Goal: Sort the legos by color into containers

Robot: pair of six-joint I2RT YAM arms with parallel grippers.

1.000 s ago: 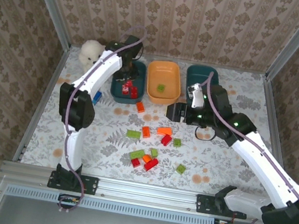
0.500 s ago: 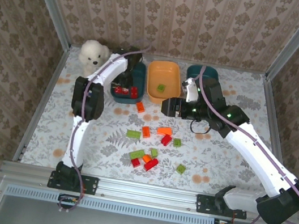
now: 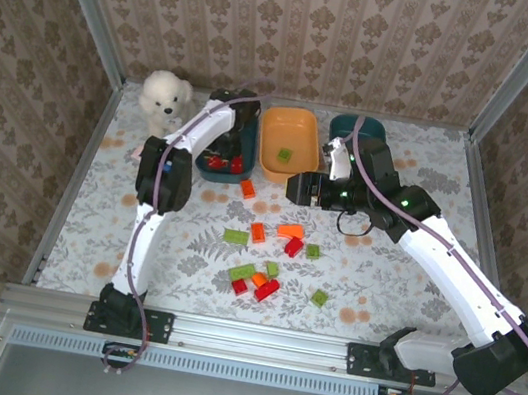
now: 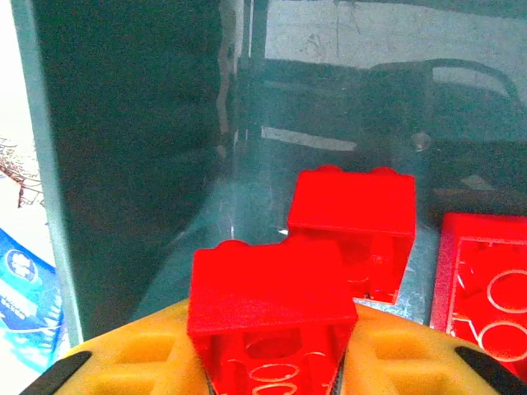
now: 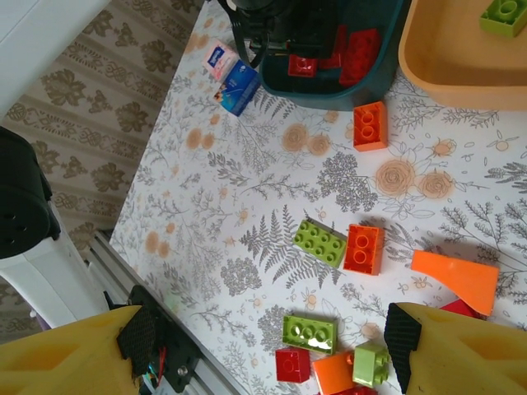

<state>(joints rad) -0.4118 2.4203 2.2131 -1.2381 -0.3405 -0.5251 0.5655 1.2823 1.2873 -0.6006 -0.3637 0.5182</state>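
My left gripper point(image 4: 268, 358) is opening around a red lego point(image 4: 268, 296), low inside the left dark teal container point(image 3: 247, 132). Two more red legos point(image 4: 354, 218) lie on that container's floor just ahead. My right gripper point(image 5: 272, 337) hangs open above the table with nothing between its fingers; in the top view it point(image 3: 302, 187) sits just in front of the orange container point(image 3: 291, 129). A light green lego point(image 3: 284, 154) lies in the orange container. Beneath the right gripper lie loose legos: a green one point(image 5: 320, 243), an orange one point(image 5: 363, 248), an orange slope point(image 5: 455, 278). The second teal container point(image 3: 368, 131) stands at the back right.
A white plush bear point(image 3: 164, 98) sits at the back left. A small blue-white object point(image 5: 232, 78) lies on the table beside the left container. An orange lego point(image 3: 247, 188) rests in front of that container. Metal frame rails point(image 3: 75, 176) and patterned walls close the table in.
The left arm's elbow has swung right while its gripper moved down into the teal container. The right gripper shifted left toward the orange container, then held still.
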